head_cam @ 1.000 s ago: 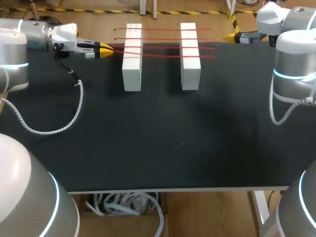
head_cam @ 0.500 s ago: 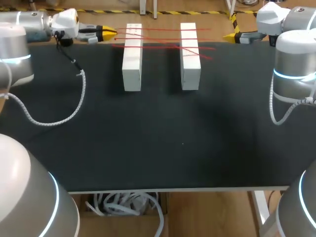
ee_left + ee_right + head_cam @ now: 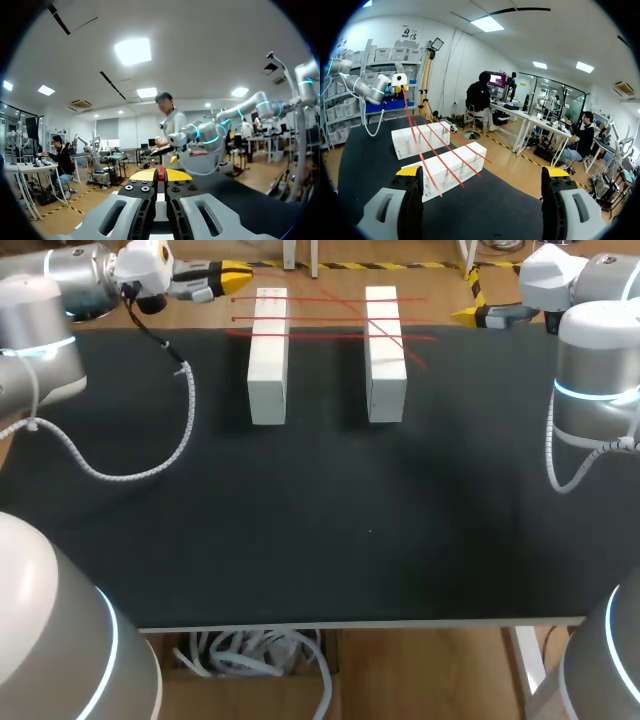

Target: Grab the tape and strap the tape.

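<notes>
Several thin red straps lie across two white blocks at the table's far side. My left gripper is raised beyond the far left of the blocks, shut on the end of one red strap that slants across the others. In the left wrist view that red end shows pinched between the yellow tips of my left gripper. My right gripper stands open at the far right, empty. From the right wrist view, my right gripper faces the blocks and the lifted strap.
The black table stretches bare in front of the blocks. A white coiled cable hangs from my left arm over the table's left part.
My left gripper has moved away from me and a little to the right, carrying one strap's end. That strap now slants across the others. The right arm has not moved.
</notes>
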Tool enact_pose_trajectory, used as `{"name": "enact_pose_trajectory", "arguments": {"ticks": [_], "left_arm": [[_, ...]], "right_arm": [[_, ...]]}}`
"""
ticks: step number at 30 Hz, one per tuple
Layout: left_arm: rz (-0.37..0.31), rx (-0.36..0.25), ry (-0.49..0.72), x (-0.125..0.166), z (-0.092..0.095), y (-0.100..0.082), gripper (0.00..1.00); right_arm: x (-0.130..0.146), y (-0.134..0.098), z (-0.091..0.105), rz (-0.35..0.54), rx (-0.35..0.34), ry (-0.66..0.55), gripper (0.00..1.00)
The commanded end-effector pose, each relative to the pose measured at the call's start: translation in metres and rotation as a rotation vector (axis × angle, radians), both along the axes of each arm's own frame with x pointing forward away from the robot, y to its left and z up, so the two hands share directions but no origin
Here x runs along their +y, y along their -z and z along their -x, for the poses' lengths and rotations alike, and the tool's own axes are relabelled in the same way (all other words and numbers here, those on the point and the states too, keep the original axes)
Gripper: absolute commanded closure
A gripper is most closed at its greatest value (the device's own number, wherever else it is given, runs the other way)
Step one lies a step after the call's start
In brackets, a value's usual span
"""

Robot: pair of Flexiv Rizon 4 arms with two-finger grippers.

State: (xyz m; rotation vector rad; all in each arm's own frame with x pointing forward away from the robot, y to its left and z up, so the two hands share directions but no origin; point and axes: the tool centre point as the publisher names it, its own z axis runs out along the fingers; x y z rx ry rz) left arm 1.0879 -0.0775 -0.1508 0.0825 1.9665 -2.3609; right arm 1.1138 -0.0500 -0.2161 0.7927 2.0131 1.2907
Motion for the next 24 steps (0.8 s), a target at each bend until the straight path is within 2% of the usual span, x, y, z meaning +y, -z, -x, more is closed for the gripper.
{"name": "enact_pose_trajectory", "arguments": {"ticks": [1, 4, 8, 16, 22, 24], "left_arm": [[0.037, 0.010, 0.028, -0.002, -0.011, -0.003, 1.00], [0.130, 0.031, 0.046, -0.003, -0.012, -0.019, 1.00], [0.199, 0.025, 0.074, -0.005, -0.011, -0.033, 1.00], [0.199, 0.026, 0.052, -0.009, -0.011, -0.043, 1.00], [0.247, 0.052, 0.022, -0.013, -0.012, -0.056, 1.00], [0.229, 0.043, 0.013, -0.016, -0.011, -0.059, 1.00]], "right_arm": [[0.000, 0.000, 0.000, 0.000, 0.000, 0.000, 0.00], [0.000, 0.000, 0.000, 0.000, 0.000, 0.000, 0.00], [0.000, 0.000, 0.000, 0.000, 0.000, 0.000, 0.00], [0.000, 0.000, 0.000, 0.000, 0.000, 0.000, 0.00], [0.000, 0.000, 0.000, 0.000, 0.000, 0.000, 0.00], [0.000, 0.000, 0.000, 0.000, 0.000, 0.000, 0.00]]}}
